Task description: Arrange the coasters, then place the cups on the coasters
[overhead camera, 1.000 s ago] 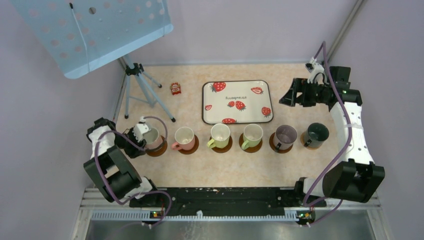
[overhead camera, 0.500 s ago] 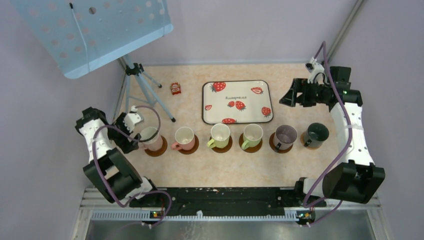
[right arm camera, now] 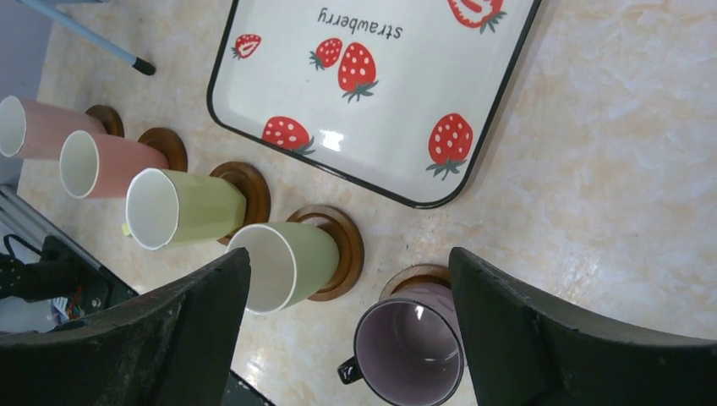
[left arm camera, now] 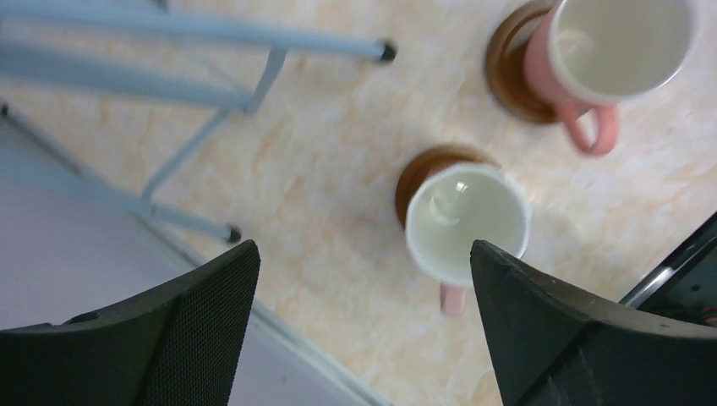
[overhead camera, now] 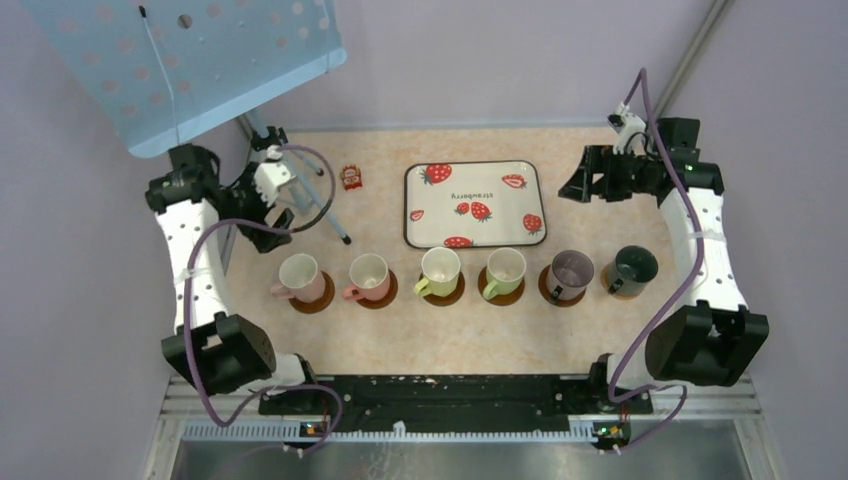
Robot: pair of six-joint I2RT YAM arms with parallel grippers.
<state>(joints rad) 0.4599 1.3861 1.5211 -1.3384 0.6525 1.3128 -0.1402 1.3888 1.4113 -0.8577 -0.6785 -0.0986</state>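
Observation:
Six cups stand in a row, each on a brown coaster: a pink cup [overhead camera: 299, 272], a second pink cup [overhead camera: 369, 272], two light green cups [overhead camera: 440, 267] [overhead camera: 505, 267], a purple-grey cup [overhead camera: 571, 270] and a dark cup [overhead camera: 633, 266]. My left gripper [overhead camera: 272, 212] hangs open and empty behind the leftmost cup, beside the tripod. From the left wrist, that pink cup [left arm camera: 467, 220] sits on its coaster [left arm camera: 423, 165] below the open left gripper [left arm camera: 363, 247]. My right gripper [overhead camera: 578, 188] is open and empty at the back right, above the purple-grey cup [right arm camera: 410, 351] and a light green cup [right arm camera: 283, 262].
A white strawberry-print tray [overhead camera: 474, 204] lies behind the row. A tripod [overhead camera: 290, 175] with spread legs stands at the back left under a blue perforated panel [overhead camera: 190, 60]. A small red packet [overhead camera: 351, 177] lies beside the tray.
My left gripper opened off the leftmost pink cup, then rose and drew back toward the tripod. The cup stays on its coaster. The right arm barely moved.

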